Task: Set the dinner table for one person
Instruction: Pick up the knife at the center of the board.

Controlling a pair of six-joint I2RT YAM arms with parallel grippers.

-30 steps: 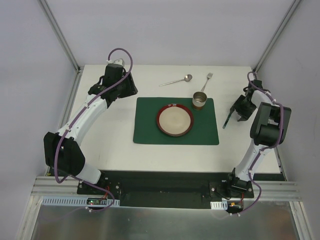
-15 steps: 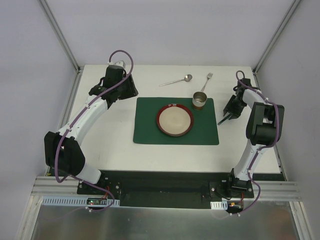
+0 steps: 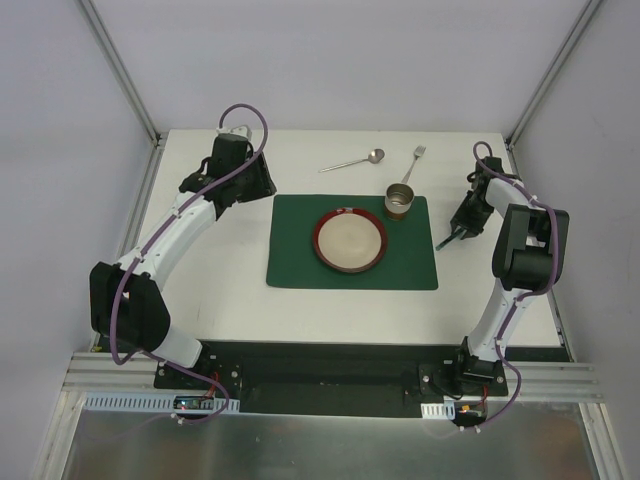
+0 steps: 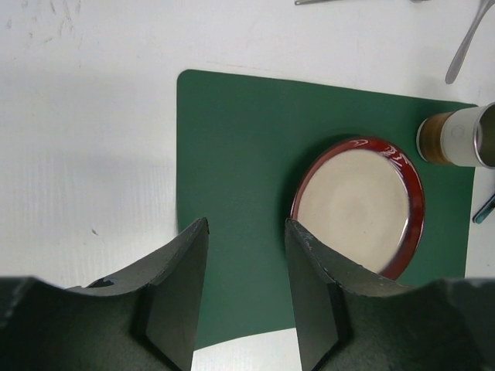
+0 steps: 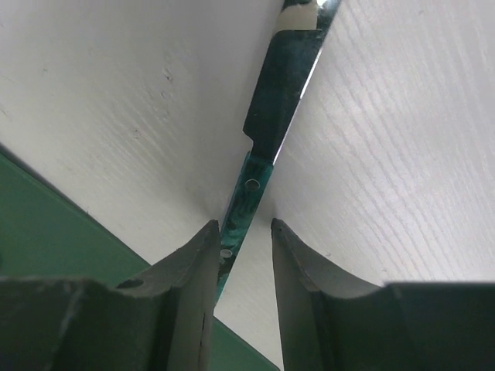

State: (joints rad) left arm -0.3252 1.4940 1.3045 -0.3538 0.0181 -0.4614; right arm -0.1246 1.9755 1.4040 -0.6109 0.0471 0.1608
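Note:
On the white dinner table (image 3: 230, 300) lies a dark green placemat (image 3: 300, 250) holding a red-rimmed plate (image 3: 350, 241) and a metal cup (image 3: 399, 200). A spoon (image 3: 352, 161) and a fork (image 3: 414, 163) lie behind the mat. A green-handled knife (image 5: 267, 108) rests on the table just right of the mat (image 5: 46, 224). My right gripper (image 5: 244, 224) straddles its handle; the left finger touches it and a gap stays beside the right finger. My left gripper (image 4: 246, 224) hovers open and empty over the table just off the mat's back left corner.
Metal frame rails (image 3: 140, 110) edge the table at the back corners and sides. The black base plate (image 3: 330, 365) of both arms runs along the near edge. The cup (image 4: 456, 136) stands at the mat's far right corner, close to the knife (image 3: 447, 238).
My right arm shifted slightly left at the knife beside the mat, and its jaws narrowed around the handle. The left arm barely shifted.

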